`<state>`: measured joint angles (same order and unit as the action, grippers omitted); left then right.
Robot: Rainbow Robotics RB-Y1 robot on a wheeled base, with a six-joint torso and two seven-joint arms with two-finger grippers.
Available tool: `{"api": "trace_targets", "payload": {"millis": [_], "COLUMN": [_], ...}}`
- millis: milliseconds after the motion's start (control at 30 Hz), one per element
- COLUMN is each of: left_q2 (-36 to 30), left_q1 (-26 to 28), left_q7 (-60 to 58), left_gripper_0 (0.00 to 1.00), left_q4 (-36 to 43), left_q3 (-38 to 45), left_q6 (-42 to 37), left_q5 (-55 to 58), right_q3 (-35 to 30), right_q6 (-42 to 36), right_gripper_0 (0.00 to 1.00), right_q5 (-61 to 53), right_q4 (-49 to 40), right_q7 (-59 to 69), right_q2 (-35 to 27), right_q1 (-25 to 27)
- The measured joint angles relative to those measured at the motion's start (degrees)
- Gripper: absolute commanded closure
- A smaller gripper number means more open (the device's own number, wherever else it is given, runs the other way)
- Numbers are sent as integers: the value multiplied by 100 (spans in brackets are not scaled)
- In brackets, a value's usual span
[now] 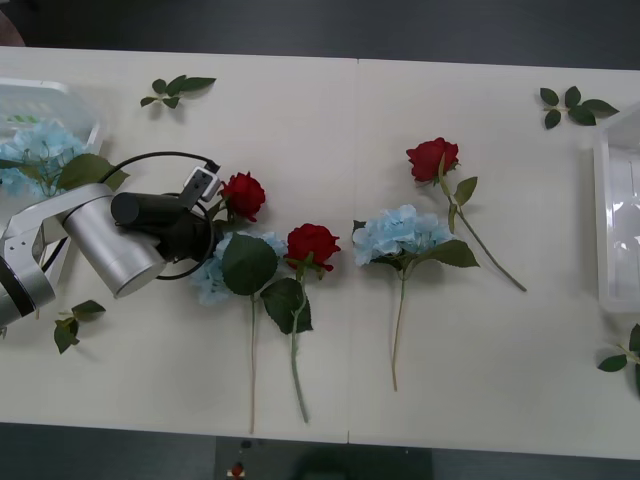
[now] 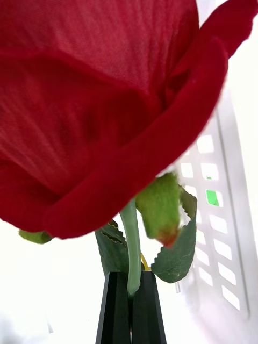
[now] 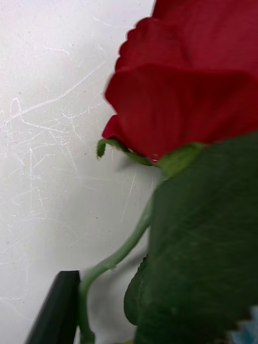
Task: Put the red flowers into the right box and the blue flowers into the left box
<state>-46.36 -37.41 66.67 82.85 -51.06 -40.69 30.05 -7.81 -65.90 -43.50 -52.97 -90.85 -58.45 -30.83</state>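
In the front view my left gripper (image 1: 212,213) reaches over the table to a red flower (image 1: 243,195). The left wrist view has this rose (image 3: 188,91) close up, its stem curving just beside one black finger (image 3: 56,312). A large leaf hides the other finger, and the jaws stand open. My right gripper (image 2: 130,282) is shut on the stem of another red rose (image 2: 107,107), held beside the right box (image 2: 226,215). Two more red flowers (image 1: 313,243) (image 1: 432,158) and two blue flowers (image 1: 212,275) (image 1: 402,232) lie on the table. The left box (image 1: 70,100) holds blue blooms (image 1: 35,145).
The right box (image 1: 615,215) stands at the table's right edge. Loose leaf sprigs lie at the back left (image 1: 175,88), back right (image 1: 575,105), front left (image 1: 72,322) and front right (image 1: 625,358). A seam runs down the table's middle.
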Motion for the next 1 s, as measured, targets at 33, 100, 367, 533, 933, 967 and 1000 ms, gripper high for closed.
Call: {"api": "trace_targets", "payload": {"millis": [33,100,367,533,933,967,1000], "left_q2": [0,0,0,0,-910,-1072,-1227], "left_q1": [0,0,0,0,-1,-7,-15], "left_q7": [-4,-37,-85,-125,-326,-328,-329], "left_gripper_0": [99,100,100,100,100,100,100], "left_q4": [-1,-1,-5,-7,1087,1286,1468], "left_q3": [0,0,0,0,694,727,761], "left_q6": [0,0,0,10,319,315,289], "left_q5": [0,0,-77,-146,1088,1317,1574], "right_q3": [92,223,55,52,-1150,-1273,-1343], "right_q6": [94,262,409,264,-1690,-1847,-1995], "right_gripper_0": [100,84,0,0,0,0,0], "right_q5": [-1,-9,-24,-127,-1540,-1673,-1809], "right_q4": [54,136,215,92,-831,-870,-905], "right_q7": [0,0,-155,-810,-1916,-1922,-1922], "right_q2": [2,12,154,154,415,470,510], "right_q1": [0,0,0,-4,-6,-8,-8]}}
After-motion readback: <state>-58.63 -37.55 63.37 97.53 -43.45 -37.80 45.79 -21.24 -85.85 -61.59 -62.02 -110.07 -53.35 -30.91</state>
